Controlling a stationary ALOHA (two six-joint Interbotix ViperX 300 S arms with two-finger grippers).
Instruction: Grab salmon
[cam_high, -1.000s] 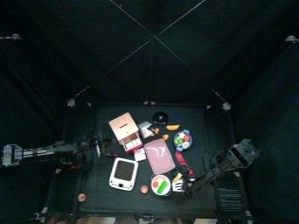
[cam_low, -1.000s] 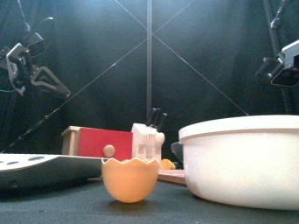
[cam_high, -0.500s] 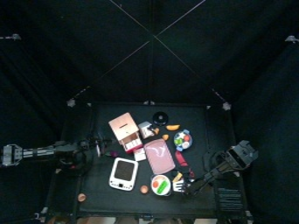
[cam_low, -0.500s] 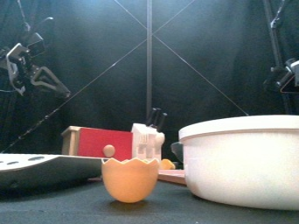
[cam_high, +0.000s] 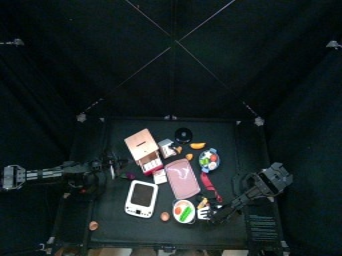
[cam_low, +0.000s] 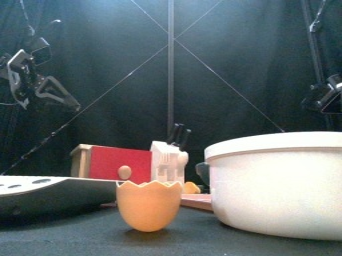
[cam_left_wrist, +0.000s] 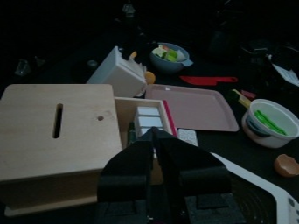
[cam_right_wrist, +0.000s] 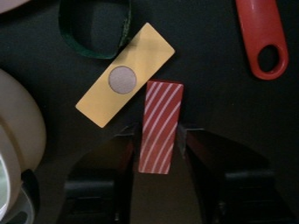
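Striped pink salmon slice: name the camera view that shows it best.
The right wrist view: the striped pink salmon slice lies large between the right gripper jaws, beside a yellow card. The top view shows it too small to pick out; the left wrist view shows it small; the front view does not show it.

Top view: high overhead, straight down on my table (cam_high: 114, 150), small and distant. Front view: table height, level, close behind the white bowl (cam_low: 274, 185). My wrist views: close over the clutter; the left shares the wooden box (cam_left_wrist: 52, 136) with the overhead view.
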